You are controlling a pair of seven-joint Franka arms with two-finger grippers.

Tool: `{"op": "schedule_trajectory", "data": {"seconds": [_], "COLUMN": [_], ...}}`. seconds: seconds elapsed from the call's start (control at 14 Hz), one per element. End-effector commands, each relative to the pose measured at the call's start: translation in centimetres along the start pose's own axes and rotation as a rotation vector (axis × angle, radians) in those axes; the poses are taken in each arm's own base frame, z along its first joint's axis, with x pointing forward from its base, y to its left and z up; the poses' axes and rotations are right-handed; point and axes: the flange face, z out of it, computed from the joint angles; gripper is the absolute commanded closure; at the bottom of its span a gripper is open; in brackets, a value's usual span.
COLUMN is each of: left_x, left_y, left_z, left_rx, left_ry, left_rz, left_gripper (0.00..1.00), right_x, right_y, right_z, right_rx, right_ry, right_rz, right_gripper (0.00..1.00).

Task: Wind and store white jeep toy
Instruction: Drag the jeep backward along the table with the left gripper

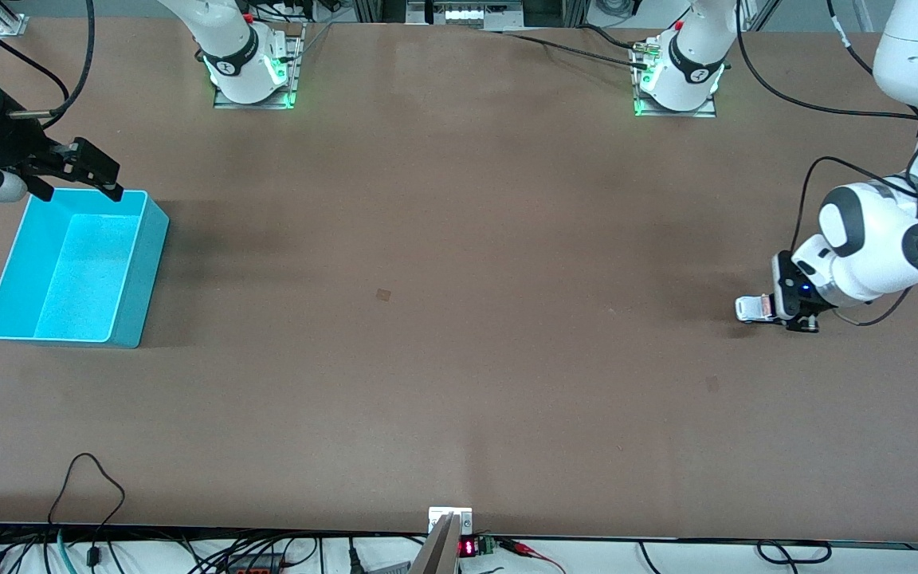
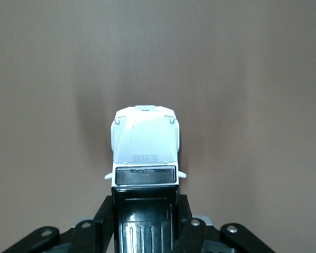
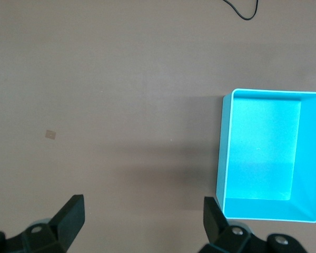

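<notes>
The white jeep toy (image 1: 751,308) is at the left arm's end of the table, low at the tabletop. My left gripper (image 1: 779,309) is shut on it. In the left wrist view its white hood (image 2: 145,141) points away from the gripper (image 2: 145,205), and the black fingers (image 2: 103,213) clamp the sides of its black roof panel. Whether its wheels touch the table is hidden. The cyan bin (image 1: 144,267) stands empty at the right arm's end. My right gripper (image 1: 80,190) hangs open over the bin's farther rim; its wrist view shows the gripper (image 3: 142,216) empty beside the bin (image 3: 225,153).
A small tan mark (image 1: 383,294) lies mid-table, also seen as a tan mark (image 3: 51,134) in the right wrist view. A metal bracket (image 1: 449,520) and loose cables (image 1: 88,486) sit at the table edge nearest the front camera. Both arm bases (image 1: 252,72) stand along the farthest edge.
</notes>
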Motion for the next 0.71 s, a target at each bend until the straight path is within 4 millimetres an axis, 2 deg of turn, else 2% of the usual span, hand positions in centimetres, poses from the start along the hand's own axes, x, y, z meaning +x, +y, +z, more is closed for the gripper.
{"op": "schedule_trajectory", "data": {"seconds": [0.0,0.21,0.5,0.57,0.64], "left_x": [-3.3,-5.6,-5.8,-5.8,-6.2], "left_y": [1.5,2.4,2.5,2.5,2.2], "left_z": [4.4,4.6,4.9,4.8,4.3], "left_rx": [-0.06,-0.061,-0.066,-0.063,-0.051], "left_ry": [0.023,0.023,0.024,0.023,0.019], "left_rz": [0.024,0.002,-0.001,-0.001,-0.006], "left_gripper": [0.83,0.83,0.82,0.76,0.44], "right_x": [-0.1,-0.1,-0.1,0.0,0.0], "right_y": [-0.2,-0.2,-0.2,-0.3,-0.3], "right_z": [-0.6,-0.6,-0.6,-0.5,-0.6], "right_rx": [0.016,0.016,0.018,0.018,0.018], "right_ry": [-0.004,-0.006,-0.006,-0.004,-0.001], "right_rz": [-0.004,-0.004,-0.001,-0.001,-0.001], "right_gripper": [0.0,0.0,0.0,0.0,0.0]}}
